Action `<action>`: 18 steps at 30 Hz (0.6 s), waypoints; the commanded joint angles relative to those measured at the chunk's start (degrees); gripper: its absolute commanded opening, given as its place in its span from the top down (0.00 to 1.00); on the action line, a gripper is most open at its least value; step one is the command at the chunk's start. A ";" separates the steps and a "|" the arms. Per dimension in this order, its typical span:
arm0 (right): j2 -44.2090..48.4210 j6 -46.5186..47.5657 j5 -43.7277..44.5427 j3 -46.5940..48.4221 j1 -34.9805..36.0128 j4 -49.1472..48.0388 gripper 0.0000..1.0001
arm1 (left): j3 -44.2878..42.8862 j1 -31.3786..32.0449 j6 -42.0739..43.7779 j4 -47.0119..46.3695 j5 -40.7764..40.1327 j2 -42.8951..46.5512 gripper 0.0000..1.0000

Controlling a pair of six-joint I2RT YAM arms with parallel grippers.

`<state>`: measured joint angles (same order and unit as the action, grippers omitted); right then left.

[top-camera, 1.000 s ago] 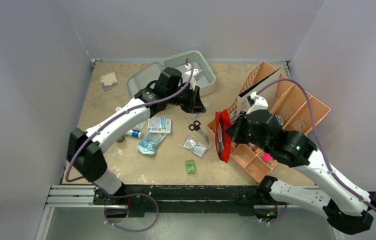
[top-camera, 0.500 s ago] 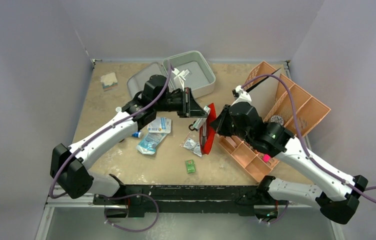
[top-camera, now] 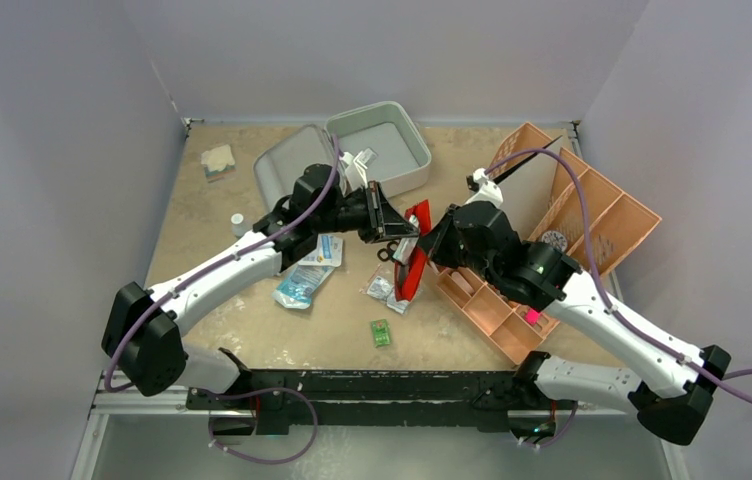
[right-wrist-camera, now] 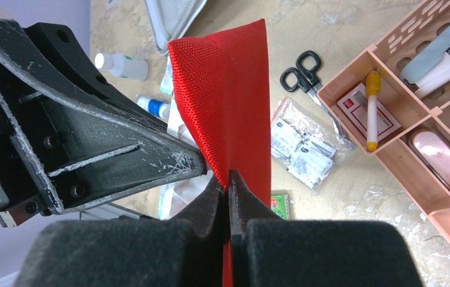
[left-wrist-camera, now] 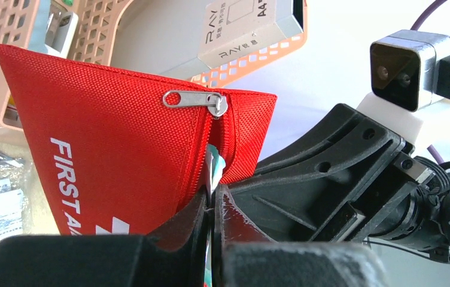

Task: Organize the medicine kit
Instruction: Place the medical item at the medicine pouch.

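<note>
Pinches the red pouch point(right-wrist-camera: 228, 101) in the right pincer point(right-wrist-camera: 228, 186), closed flat on the fabric's upper edge with no gap left between the pads. Holds it upright over the worktop point(top-camera: 202, 215), just left of the orange tray point(top-camera: 627, 215), with the scissors point(right-wrist-camera: 306, 67) and the foil packets point(right-wrist-camera: 301, 149) lying below. Meets it from the other side with the left pincer point(left-wrist-camera: 212, 200), shut to a hairline on a thin white-and-teal sliver point(left-wrist-camera: 211, 167) (seen edge-on, so cannot tell what kind of item). Puts the sliver's tip at the pouch's open zip slit, right below the metal zip pull point(left-wrist-camera: 195, 98). Shows "FIRST A" in white letters on the pouch's side.

Leaves the medicine kit point(top-camera: 418, 152) at the far edge of the worktop, behind the left arm, lying open with the lid flat to the left of the base and something white at the near rim. Has a white bottle point(right-wrist-camera: 121, 66) and a small green box point(top-camera: 382, 333) loose on the worktop, both apart from the pouch.
</note>
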<state>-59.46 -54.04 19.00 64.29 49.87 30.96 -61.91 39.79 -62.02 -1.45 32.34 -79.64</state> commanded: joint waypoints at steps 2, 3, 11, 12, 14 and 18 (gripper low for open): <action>-0.15 -1.44 2.01 0.47 0.14 -2.64 1.00 | -0.41 0.36 2.48 -1.15 -2.46 0.90 0.95; -0.06 -1.56 2.27 0.26 0.14 -2.72 1.00 | -0.64 0.42 3.13 -0.48 -2.62 1.24 0.91; 0.01 -2.21 2.53 -0.83 0.14 -3.95 1.00 | -1.55 0.80 4.78 3.46 -3.61 3.66 0.67; 0.04 -2.21 2.53 -0.90 0.14 -3.97 1.00 | -1.59 0.82 4.87 3.81 -3.60 3.88 0.67; 0.15 -2.21 2.53 -0.92 0.14 -3.77 1.00 | -1.78 0.96 5.22 4.74 -3.61 4.32 0.67; 0.53 -1.96 2.59 -1.01 0.14 -2.83 1.00 | -3.01 0.99 8.05 7.72 -4.60 5.59 0.67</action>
<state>-59.77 -55.11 20.01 63.29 49.87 29.36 -61.93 40.53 -57.95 3.38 29.28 -76.88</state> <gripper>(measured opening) 0.008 0.333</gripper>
